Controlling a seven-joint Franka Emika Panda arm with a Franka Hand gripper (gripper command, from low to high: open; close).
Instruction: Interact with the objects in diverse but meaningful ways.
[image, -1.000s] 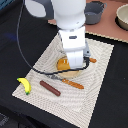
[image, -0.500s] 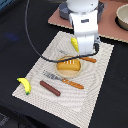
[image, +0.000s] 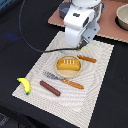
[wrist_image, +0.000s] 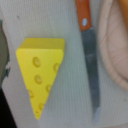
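My arm (image: 80, 22) hung over the far part of the pale striped placemat (image: 97, 75), which lay on the dark desk (image: 22, 55). From the exterior view my pincer was hidden behind the white body of the arm, so I could not tell if it was open or closed; in the wrist view only part of one finger showed, at the left edge.

Directly under my wrist camera lay the yellow cheese wedge (wrist_image: 40, 72), flat on the placemat, with small round holes on its face. Just beside it, not touching, lay the knife (wrist_image: 90, 55) with an orange handle and grey blade. In the exterior view only a small yellow bit of the cheese showed under my arm.

The orange-brown bun (image: 68, 64) with white stripes sat on a beige plate (image: 79, 73) in the middle of the placemat. The fork (image: 62, 80) lay just in front of the plate. The reddish-brown sausage (image: 50, 88) lay near the fork, and the banana (image: 24, 85) rested at the placemat's edge on the exterior view's left. A grey pot (image: 122, 16) stood on a brown board (image: 107, 27), well apart.
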